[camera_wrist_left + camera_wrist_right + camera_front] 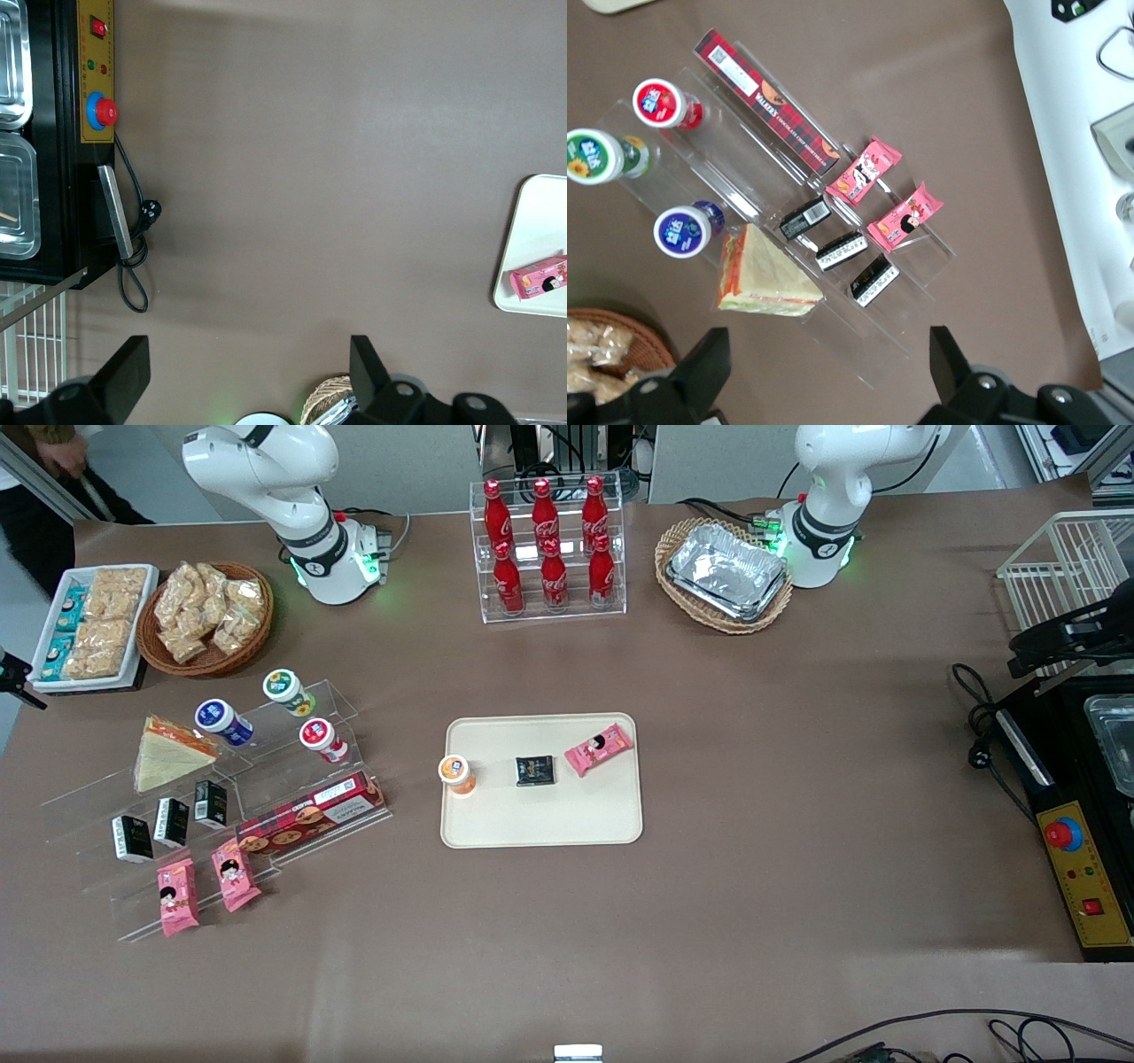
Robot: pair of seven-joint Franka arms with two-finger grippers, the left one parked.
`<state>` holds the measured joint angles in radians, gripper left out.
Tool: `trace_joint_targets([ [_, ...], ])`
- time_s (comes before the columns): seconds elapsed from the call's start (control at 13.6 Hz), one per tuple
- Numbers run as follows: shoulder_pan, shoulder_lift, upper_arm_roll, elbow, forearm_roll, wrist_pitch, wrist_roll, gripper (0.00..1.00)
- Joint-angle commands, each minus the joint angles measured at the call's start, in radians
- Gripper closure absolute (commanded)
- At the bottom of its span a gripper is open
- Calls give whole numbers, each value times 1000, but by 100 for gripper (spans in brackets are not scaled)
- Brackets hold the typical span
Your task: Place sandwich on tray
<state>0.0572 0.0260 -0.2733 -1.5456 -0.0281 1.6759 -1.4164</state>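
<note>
The pincer (824,376) hangs released, fingers spread wide and holding nothing, beside the clear stepped stand (221,797) at the working arm's end of the desk (797,824). The sandwich (766,279) lies on the stand's upper step, touching nothing of the pincer. Seen from the front, it sits at seven o'clock of a blue-lidded cup (223,721). The tray (540,824) lies well apart, at three o'clock of the sandwich. It carries an orange cup (457,772), a black packet (536,771) and a pink packet (599,749).
</note>
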Motion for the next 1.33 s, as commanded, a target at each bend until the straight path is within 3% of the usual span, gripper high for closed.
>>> trace_joint_targets([
  [0.0, 7, 6, -11, 7, 24, -2, -180, 0],
  [0.52, 3, 12, -12, -79, 57, -4, -476, 0],
  [1.25, -5, -63, -47, -266, 45, 74, -602, 0],
])
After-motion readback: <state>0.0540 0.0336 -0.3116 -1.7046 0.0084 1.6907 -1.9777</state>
